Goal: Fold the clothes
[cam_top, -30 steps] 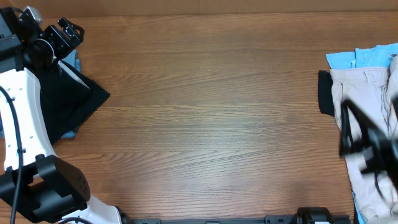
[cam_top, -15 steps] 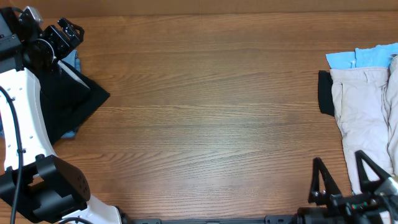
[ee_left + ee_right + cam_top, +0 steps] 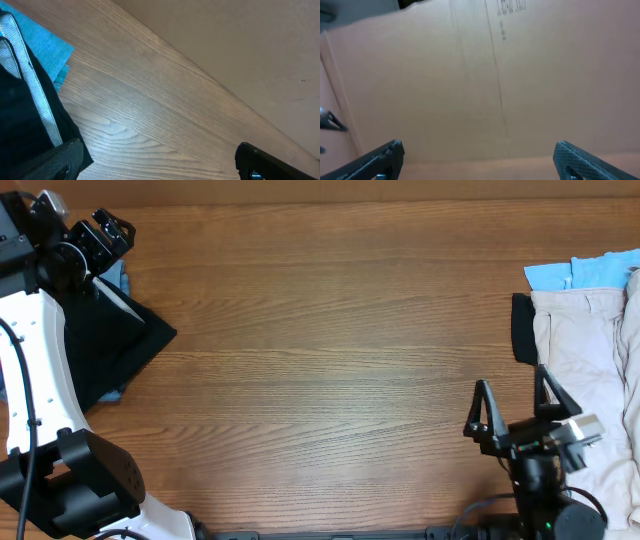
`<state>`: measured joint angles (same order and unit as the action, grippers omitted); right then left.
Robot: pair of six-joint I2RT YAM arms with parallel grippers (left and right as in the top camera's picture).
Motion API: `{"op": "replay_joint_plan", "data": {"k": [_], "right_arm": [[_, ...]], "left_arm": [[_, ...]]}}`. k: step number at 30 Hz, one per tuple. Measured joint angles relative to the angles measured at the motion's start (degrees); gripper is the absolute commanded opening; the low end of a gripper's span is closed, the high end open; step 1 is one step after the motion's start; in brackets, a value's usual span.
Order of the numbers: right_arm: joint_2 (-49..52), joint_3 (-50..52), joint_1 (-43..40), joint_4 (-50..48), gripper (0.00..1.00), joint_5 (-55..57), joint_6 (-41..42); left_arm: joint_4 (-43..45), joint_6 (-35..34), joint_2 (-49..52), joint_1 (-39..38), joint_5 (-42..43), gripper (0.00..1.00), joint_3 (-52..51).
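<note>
A black garment [image 3: 105,350] lies at the left edge of the table, over a light blue cloth [image 3: 122,280]. In the left wrist view the black garment [image 3: 20,120] shows a grey mesh strip, with the blue cloth [image 3: 42,42] beside it. My left gripper [image 3: 155,162] is open and empty, above the garment's far corner. At the right edge lies a pile: a beige garment [image 3: 585,350], a light blue one [image 3: 575,273] and a black piece [image 3: 522,328]. My right gripper [image 3: 512,402] is open and empty, raised near the pile's left side, and also shows in the right wrist view [image 3: 477,160].
The wooden table [image 3: 340,350] spans the overhead view. A cardboard wall [image 3: 485,80] fills the right wrist view. The left arm's white body [image 3: 40,380] stands over the left front corner.
The right arm has swung from over the beige pile back toward the front edge, then up again left of the pile. Its gripper stays open. The left arm has not moved.
</note>
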<state>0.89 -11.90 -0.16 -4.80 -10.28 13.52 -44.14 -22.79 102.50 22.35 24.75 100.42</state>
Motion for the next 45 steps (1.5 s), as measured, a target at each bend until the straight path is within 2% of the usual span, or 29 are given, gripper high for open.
{"op": "replay_joint_plan", "data": {"k": [4, 17, 20, 29, 45], "right_arm": [[0.0, 4.98, 0.0, -1.68, 1.0, 0.28, -0.02], [0.0, 10.86, -0.02, -1.73, 1.0, 1.77, -0.02], [-0.04, 10.86, -0.02, -1.05, 1.0, 1.77, -0.04], [-0.15, 10.86, 0.0, 9.25, 1.0, 3.72, -0.04], [-0.15, 10.86, -0.02, 9.27, 1.0, 3.91, -0.04]], "left_arm": [[0.02, 0.0, 0.0, 0.0, 0.02, 1.0, 0.0], [0.02, 0.0, 0.0, 0.0, 0.02, 1.0, 0.0], [0.02, 0.0, 0.0, 0.0, 0.02, 1.0, 0.0], [0.02, 0.0, 0.0, 0.0, 0.02, 1.0, 0.0], [0.02, 0.0, 0.0, 0.0, 0.02, 1.0, 0.0]]}}
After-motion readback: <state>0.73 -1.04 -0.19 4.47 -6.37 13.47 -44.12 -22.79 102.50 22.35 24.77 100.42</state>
